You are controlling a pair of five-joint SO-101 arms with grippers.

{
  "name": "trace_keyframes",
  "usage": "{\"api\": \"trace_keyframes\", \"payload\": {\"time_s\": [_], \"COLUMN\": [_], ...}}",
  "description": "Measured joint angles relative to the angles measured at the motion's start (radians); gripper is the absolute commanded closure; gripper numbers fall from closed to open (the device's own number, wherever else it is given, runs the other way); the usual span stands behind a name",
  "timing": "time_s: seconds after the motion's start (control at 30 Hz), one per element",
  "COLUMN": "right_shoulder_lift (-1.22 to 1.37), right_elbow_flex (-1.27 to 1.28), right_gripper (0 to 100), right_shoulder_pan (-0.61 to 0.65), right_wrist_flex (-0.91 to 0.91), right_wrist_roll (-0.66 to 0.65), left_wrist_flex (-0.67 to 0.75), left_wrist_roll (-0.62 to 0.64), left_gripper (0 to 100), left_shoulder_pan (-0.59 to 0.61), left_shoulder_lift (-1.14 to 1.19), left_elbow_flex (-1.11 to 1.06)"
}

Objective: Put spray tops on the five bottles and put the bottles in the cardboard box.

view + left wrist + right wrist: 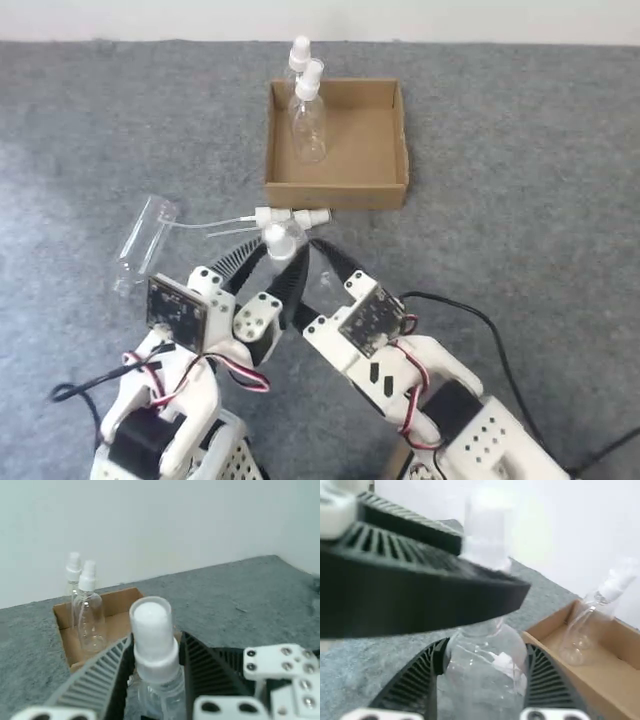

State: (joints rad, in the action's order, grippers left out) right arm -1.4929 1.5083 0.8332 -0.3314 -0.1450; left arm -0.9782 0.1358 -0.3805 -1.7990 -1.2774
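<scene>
L gripper (155,649) is clamping the spray top (150,616) while R gripper (485,656) is gripping the upright bottle (481,686) below it, w/ cardboard box (335,194) lying straight ahead.

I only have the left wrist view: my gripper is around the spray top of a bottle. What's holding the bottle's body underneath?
Observer: The right gripper grips the bottle by its clear body, below the left gripper.
Operator: Any loose spray tops?
Observer: Two spray tops lie side by side on the table, just in front of the box.
Operator: Any bottle without a top?
Observer: One uncapped bottle lies on its side on the table, to the left of those spray tops in the high view.
</scene>
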Motion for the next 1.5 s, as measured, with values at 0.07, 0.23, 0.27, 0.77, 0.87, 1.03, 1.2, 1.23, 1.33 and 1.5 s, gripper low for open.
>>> {"api": "trace_keyframes", "payload": {"time_s": [0.07,0.23,0.27,0.77,0.87,1.03,1.2,1.23,1.33,1.5], "right_shoulder_lift": [-0.028,-0.037,-0.037,-0.037,-0.037,-0.037,-0.006,0.012,0.08,0.181], "right_elbow_flex": [0.0,-0.002,-0.002,-0.002,-0.002,-0.002,-0.002,-0.002,-0.002,-0.002], "right_gripper": [90.8,90.8,90.8,90.8,90.8,90.8,90.8,90.8,90.8,90.8], "right_shoulder_pan": [-0.006,-0.008,-0.008,-0.031,-0.052,-0.064,-0.064,-0.068,-0.1,-0.104], "right_wrist_flex": [-0.031,-0.035,-0.035,-0.034,-0.034,-0.034,0.0,0.015,0.06,0.091], "right_wrist_roll": [0.0,0.0,0.0,0.0,0.0,0.002,0.002,0.002,0.002,0.002], "left_wrist_flex": [-0.003,-0.005,-0.005,-0.114,-0.114,-0.114,-0.118,-0.124,-0.155,-0.169], "left_wrist_roll": [-0.025,-0.044,-0.052,-0.052,-0.052,-0.052,-0.04,-0.04,-0.04,-0.038], "left_gripper": [87,84,82,80,80,80,80,80,80,80], "left_shoulder_pan": [-0.032,-0.058,-0.06,-0.005,0.049,0.078,0.08,0.08,0.081,0.155], "left_shoulder_lift": [0.0,0.0,0.002,0.002,0.002,0.002,0.0,0.0,0.0,0.0], "left_elbow_flex": [0.0,-0.006,-0.008,0.071,0.1,0.124,0.141,0.149,0.18,0.19]}}
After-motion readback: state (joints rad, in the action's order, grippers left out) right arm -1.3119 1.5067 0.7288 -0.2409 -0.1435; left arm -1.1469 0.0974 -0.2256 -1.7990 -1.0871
